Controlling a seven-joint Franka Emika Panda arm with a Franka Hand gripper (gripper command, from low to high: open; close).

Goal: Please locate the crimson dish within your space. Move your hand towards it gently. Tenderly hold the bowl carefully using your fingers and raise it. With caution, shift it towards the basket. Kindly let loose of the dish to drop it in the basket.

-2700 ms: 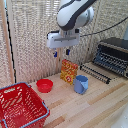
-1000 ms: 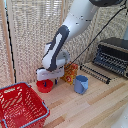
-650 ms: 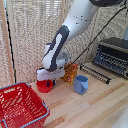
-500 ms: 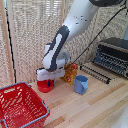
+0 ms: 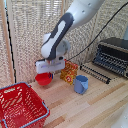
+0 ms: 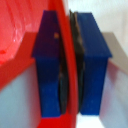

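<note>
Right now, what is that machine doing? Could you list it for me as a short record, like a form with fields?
arm: one white and dark grey arm, bent down over the wooden table
gripper: shut on the rim of the red bowl
fingers: blue pads, one on each side of the bowl wall
bowl off the table: cannot tell
basket: red wire, at the exterior view's lower left, apart from the bowl
bystanders: blue cup, orange patterned box, toaster oven

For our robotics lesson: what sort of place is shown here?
Probably a mock kitchen test bench: a pale wooden tabletop, a black toaster oven, a red wire-mesh shopping basket, and a bamboo-blind backdrop.
</note>
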